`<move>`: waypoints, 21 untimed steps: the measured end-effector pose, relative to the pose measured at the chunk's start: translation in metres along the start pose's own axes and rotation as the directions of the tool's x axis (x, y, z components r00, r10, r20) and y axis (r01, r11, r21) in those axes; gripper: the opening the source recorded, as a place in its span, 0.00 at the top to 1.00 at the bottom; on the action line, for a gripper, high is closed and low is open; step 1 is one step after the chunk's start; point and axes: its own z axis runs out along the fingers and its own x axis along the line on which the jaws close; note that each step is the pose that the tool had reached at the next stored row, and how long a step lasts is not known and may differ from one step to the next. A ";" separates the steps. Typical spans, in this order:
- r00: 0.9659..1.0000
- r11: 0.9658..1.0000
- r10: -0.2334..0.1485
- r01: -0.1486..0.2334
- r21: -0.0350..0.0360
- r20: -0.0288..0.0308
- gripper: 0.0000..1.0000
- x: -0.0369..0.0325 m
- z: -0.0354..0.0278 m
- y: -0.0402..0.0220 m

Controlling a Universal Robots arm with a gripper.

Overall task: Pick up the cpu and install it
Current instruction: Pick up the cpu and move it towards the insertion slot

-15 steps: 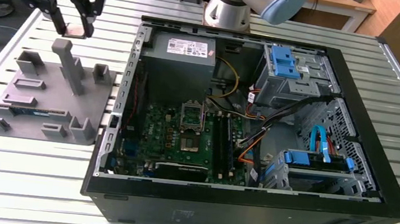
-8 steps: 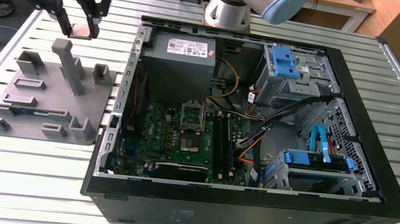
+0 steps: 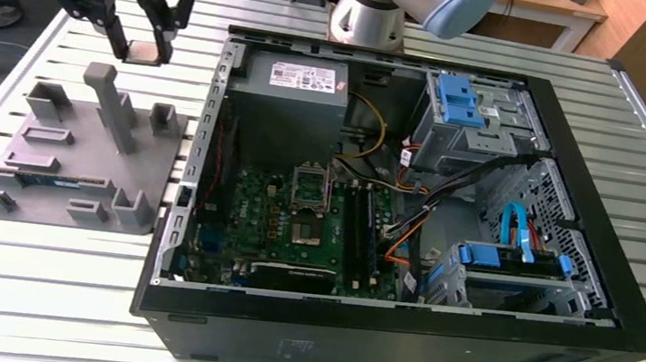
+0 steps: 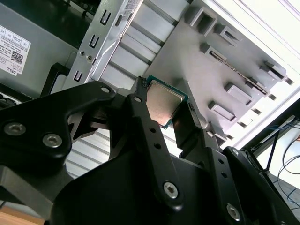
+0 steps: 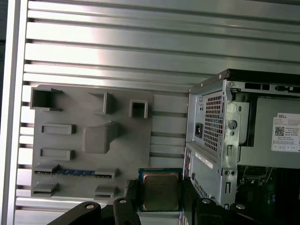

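Over the table (image 3: 42,295), near its far corner on the exterior view's left, the hand (image 3: 144,47) is clamped on the cpu (image 4: 164,104), pinching two opposite edges, shiny top showing. It's up in the air near the grey holder tray (image 3: 69,161), with the open pc case (image 3: 402,341) alongside.
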 end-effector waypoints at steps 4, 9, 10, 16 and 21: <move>1.000 1.000 0.000 0.000 0.000 0.000 0.53 -0.0044 0.0002 -0.0002; 1.000 1.000 0.000 0.000 0.000 0.000 0.53 -0.0099 0.0004 -0.0005; 1.000 1.000 0.000 0.000 0.000 0.000 0.53 -0.0110 0.0004 -0.0006; 1.000 1.000 0.000 0.000 0.000 0.000 0.53 -0.0176 0.0007 -0.0010; 1.000 1.000 0.000 0.000 0.000 0.000 0.53 -0.0221 0.0008 -0.0012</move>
